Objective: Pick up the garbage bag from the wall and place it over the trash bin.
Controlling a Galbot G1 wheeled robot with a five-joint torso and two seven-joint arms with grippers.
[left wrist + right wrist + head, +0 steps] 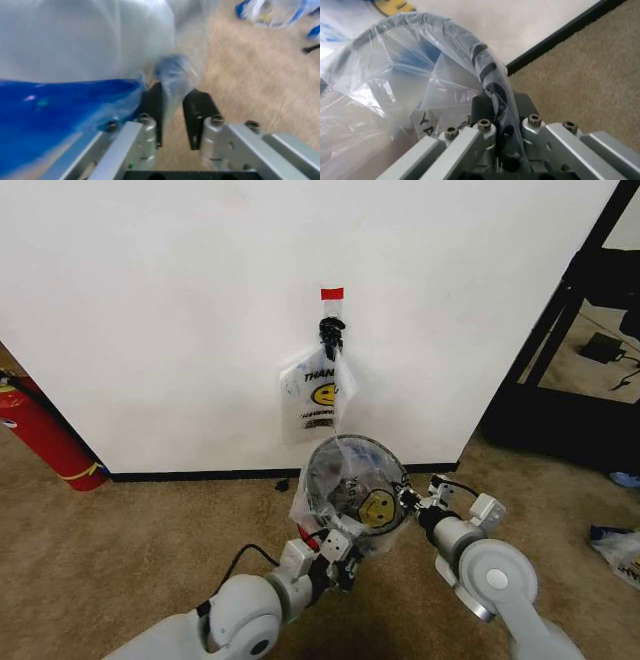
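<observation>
garbage bag (352, 490) draped over trash bin (322, 510) on carpet near wall (200, 300) | left gripper (172, 112) releasing bag's near edge | right gripper (497, 112) pinching bag at bin rim

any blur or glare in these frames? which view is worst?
Left wrist view is worst: motion-blurred, the garbage bag smeared between the left gripper's jaws. Right wrist view: sharp, soft highlights on the plastic pinched with the trash bin rim in the right gripper. Head view: even lighting, no harsh shadows on the wall.
</observation>
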